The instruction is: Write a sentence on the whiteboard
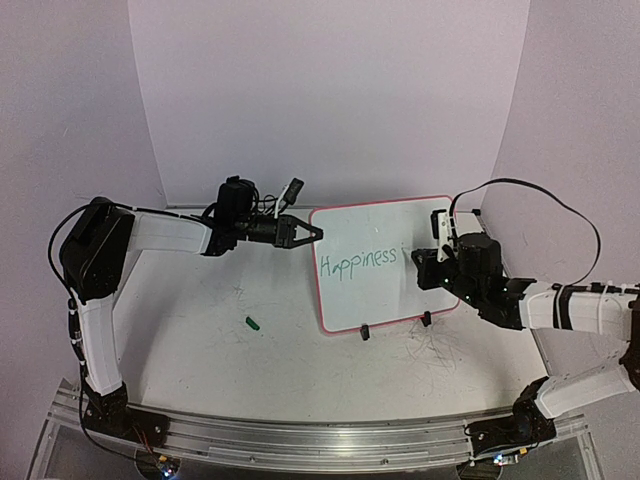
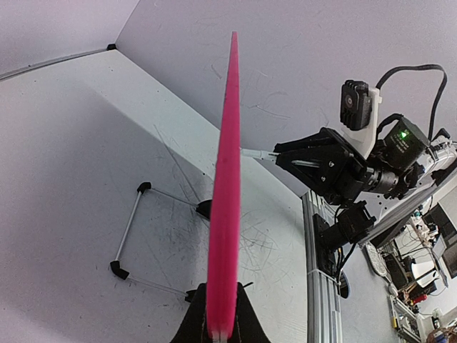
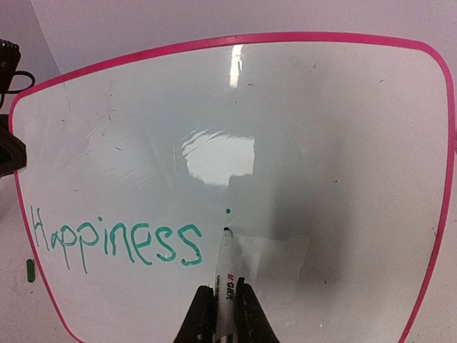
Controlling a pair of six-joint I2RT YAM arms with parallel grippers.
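Observation:
The whiteboard (image 1: 385,300), glossy white with a pink rim, stands tilted on black clip feet. Green lettering (image 1: 357,262) on it reads "Happiness"; in the right wrist view the word (image 3: 118,243) is followed by a single green dot (image 3: 228,211). My right gripper (image 3: 223,304) is shut on a white marker (image 3: 226,268) whose tip touches the board (image 3: 343,143) just below the dot. In the top view that gripper (image 1: 425,262) is at the board's right half. My left gripper (image 1: 312,233) is shut on the board's upper left edge, which shows as a pink strip (image 2: 225,186) between its fingers (image 2: 187,327).
A green marker cap (image 1: 253,322) lies on the scuffed tabletop left of the board. The board's wire stand (image 2: 132,236) rests behind it. Grey scribbles (image 1: 435,348) mark the table in front of the board. Walls enclose the back and sides.

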